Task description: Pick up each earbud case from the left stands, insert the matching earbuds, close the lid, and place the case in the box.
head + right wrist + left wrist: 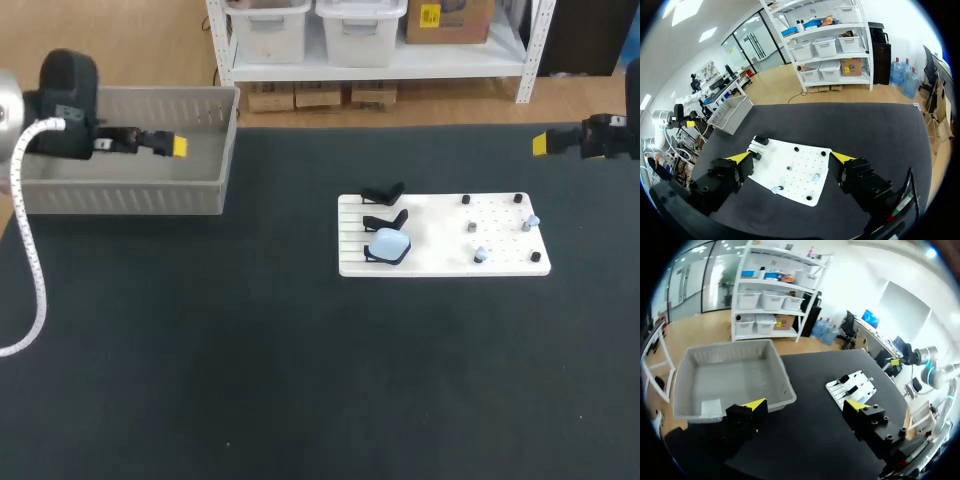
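Earbud case (pixel 388 243) sits on a stand (pixel 372 256) at the board's (pixel 440 262) left edge, easy to grab. Left end effector (pixel 807 407) and right end effector (pixel 790 157) gape wide, empty.

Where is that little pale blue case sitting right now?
In the head view the pale blue case sits at the white board's left end, on the side nearest the camera, with two empty black stands just behind it.

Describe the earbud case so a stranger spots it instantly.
Find the white board on the dark table. Three black stands line its left end; the earbud case sits on the nearest one. It is pale blue, the other stands bare.
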Motion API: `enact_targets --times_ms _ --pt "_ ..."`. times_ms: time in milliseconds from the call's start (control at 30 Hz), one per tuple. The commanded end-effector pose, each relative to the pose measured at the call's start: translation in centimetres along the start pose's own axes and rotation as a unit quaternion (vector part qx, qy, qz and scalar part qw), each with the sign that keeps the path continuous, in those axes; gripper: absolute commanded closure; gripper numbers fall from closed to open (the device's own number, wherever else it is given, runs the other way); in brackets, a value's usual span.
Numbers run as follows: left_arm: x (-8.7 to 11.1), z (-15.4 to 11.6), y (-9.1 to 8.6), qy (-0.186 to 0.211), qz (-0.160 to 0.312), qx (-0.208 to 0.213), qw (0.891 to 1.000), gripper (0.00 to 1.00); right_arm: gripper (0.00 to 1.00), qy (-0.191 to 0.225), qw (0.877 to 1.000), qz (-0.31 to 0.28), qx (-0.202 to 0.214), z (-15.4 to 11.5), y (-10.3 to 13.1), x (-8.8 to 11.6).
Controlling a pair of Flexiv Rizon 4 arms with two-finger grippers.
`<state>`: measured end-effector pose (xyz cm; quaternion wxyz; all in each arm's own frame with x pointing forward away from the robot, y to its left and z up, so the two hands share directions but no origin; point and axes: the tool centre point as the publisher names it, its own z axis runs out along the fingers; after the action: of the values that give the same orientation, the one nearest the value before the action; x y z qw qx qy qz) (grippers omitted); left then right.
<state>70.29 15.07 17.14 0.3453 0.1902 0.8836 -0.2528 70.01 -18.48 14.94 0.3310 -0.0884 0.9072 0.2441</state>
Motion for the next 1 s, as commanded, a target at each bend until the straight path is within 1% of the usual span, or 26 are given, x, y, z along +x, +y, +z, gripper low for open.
enact_targets --times_ms 33,67,167,233,267,300,367,400,433,467,567,600,667,1000 --pt "-0.3 1.0 -0.5 -0.001 0.089 0.109 0.990 0.00 0.00 0.000 1.000 0.000 0.001 0.0 0.0 0.0" --pt "-0.3 1.2 -0.8 0.005 0.108 0.123 0.986 0.00 0.00 0.000 1.000 0.000 0.001 0.0 0.0 0.0" --pt "-0.2 1.9 -1.6 0.015 0.151 0.146 0.978 0.00 0.00 0.000 1.000 0.000 0.001 0.0 0.0 0.0" --pt "0.1 2.4 -2.3 0.021 0.186 0.152 0.970 0.00 0.00 0.000 1.000 0.000 0.001 0.0 0.0 0.0" --pt "0.2 2.6 -2.6 0.026 0.206 0.147 0.967 0.00 0.00 0.000 1.000 0.000 0.001 0.0 0.0 0.0" --pt "0.4 2.9 -3.1 0.035 0.234 0.138 0.962 0.00 0.00 0.000 1.000 0.000 0.001 0.0 0.0 0.0" --pt "0.9 3.5 -4.2 0.049 0.273 0.152 0.949 0.00 0.00 0.000 1.000 0.000 0.001 0.0 0.0 0.0" --pt "1.1 3.6 -4.5 0.054 0.281 0.158 0.945 0.00 0.00 0.000 1.000 0.000 0.001 0.0 0.0 0.0" --pt "1.4 4.1 -5.0 0.063 0.299 0.167 0.937 0.00 0.00 0.000 1.000 0.000 0.001 0.0 0.0 0.0" --pt "1.7 4.3 -5.4 0.067 0.310 0.176 0.932 0.00 0.00 0.000 1.000 0.000 0.001 0.0 0.0 0.0" --pt "2.7 5.2 -6.4 0.076 0.331 0.203 0.918 0.00 0.00 0.000 1.000 0.000 0.001 0.0 0.0 0.0" --pt "2.9 5.4 -6.7 0.078 0.334 0.210 0.916 0.00 0.00 0.000 1.000 0.000 0.001 0.0 0.0 0.0" --pt "3.3 5.7 -7.0 0.075 0.329 0.224 0.914 0.00 0.00 0.000 1.000 0.000 0.001 0.0 0.0 0.0" --pt "3.3 5.7 -7.0 0.075 0.329 0.224 0.914 0.00 0.00 0.000 1.000 0.000 0.001 0.0 0.0 0.0"
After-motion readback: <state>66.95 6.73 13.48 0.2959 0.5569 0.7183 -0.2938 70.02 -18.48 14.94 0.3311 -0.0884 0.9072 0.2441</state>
